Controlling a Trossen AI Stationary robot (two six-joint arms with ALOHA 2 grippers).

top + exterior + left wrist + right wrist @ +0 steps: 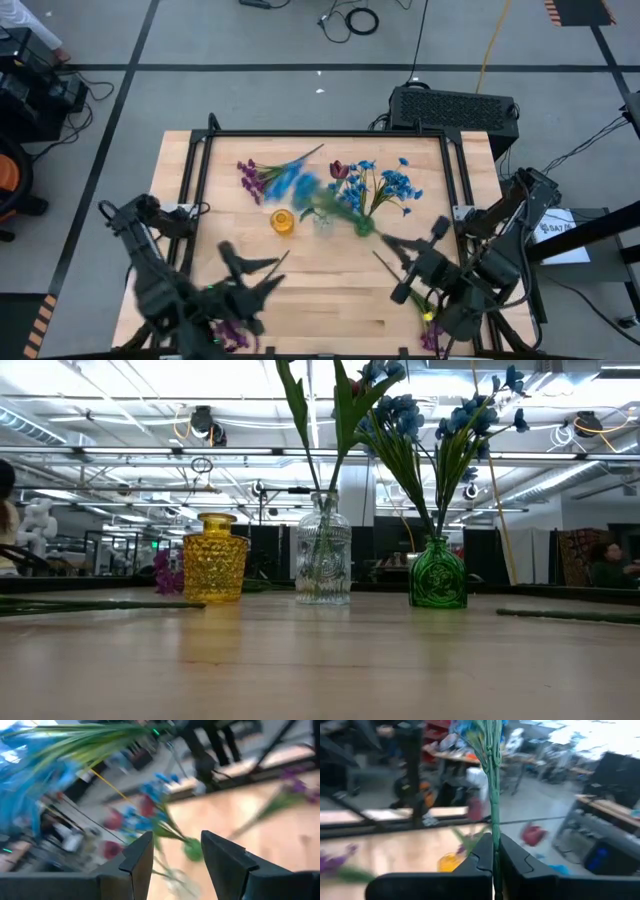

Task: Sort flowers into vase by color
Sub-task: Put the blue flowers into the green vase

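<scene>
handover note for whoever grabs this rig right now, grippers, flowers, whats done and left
Right gripper: shut on a green flower stem.
Left gripper: open, nothing between its fingers.
Done: blue flowers stand in the green vase; a leafy stem is in the clear vase.
Left: yellow vase has no flowers; purple flowers lie on the table.

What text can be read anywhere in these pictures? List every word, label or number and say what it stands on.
No text can be read with certainty.
White tag on the frame by the right arm, high view: dark print, too small to read.
Green vase, low view: an embossed round emblem, not legible as letters.
Yellow vase and clear vase: only moulded patterns, no lettering.
</scene>
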